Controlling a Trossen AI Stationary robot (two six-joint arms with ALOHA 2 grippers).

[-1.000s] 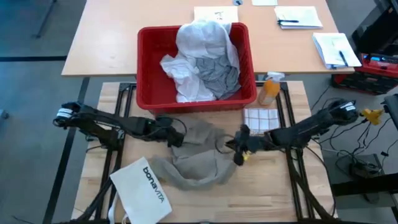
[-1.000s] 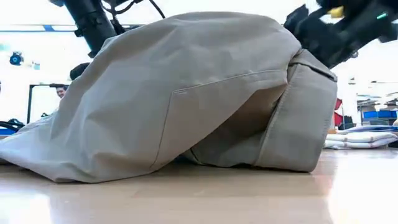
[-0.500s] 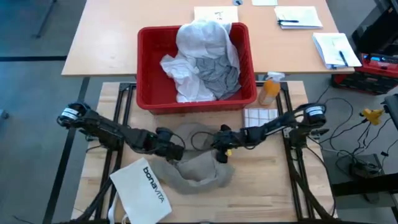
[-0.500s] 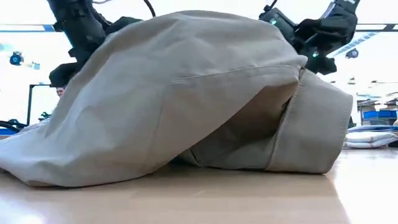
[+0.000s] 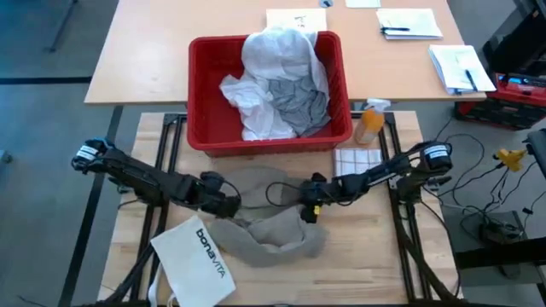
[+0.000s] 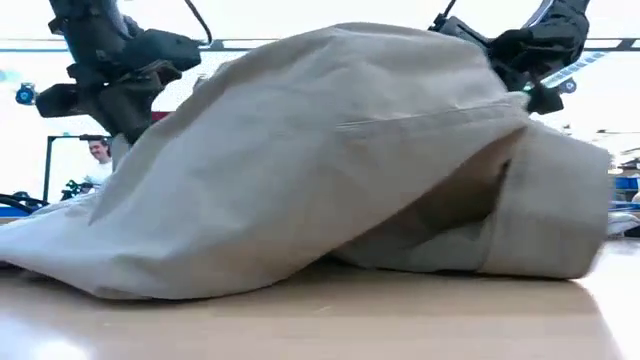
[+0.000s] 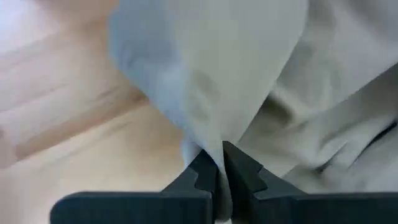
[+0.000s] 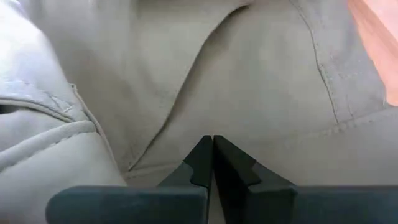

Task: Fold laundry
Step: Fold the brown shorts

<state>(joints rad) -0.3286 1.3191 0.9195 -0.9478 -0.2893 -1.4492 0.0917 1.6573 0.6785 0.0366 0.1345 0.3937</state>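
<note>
The khaki-tan garment (image 5: 271, 228) lies bunched on the wooden table (image 5: 375, 247), raised into a hump (image 6: 330, 170) between my two grippers. My left gripper (image 5: 224, 203) is shut on its left part and my right gripper (image 5: 307, 206) is shut on its right part. In the low view the left gripper (image 6: 120, 95) and the right gripper (image 6: 525, 55) stand at the hump's top corners. A white shirt (image 5: 277, 51) and a grey T-shirt (image 5: 299, 102) lie heaped in the red basket (image 5: 200, 94). My left gripper pinches a fold of the khaki cloth (image 7: 208, 134) between its two fingers; the cloth rises out of the fingertips and is lifted off the table there. My right gripper is shut on the khaki cloth near a stitched seam (image 8: 186, 158); the fingers themselves hide the pinched spot. The held part is raised, while the garment's lower edge (image 6: 300, 280) lies on the table.
A stiff white bag printed "bonavita" (image 5: 194, 260) lies at the near left, touching the garment. An orange spray bottle (image 5: 369, 122) and a checked cloth (image 5: 358, 160) sit at the right behind my right arm. Papers lie on the far table (image 5: 409, 24).
My right gripper has gone toward the table's left edge. My left gripper has gone toward the near edge and slightly left. The khaki garment has spread somewhat wider, its hump still raised between the two grippers.
</note>
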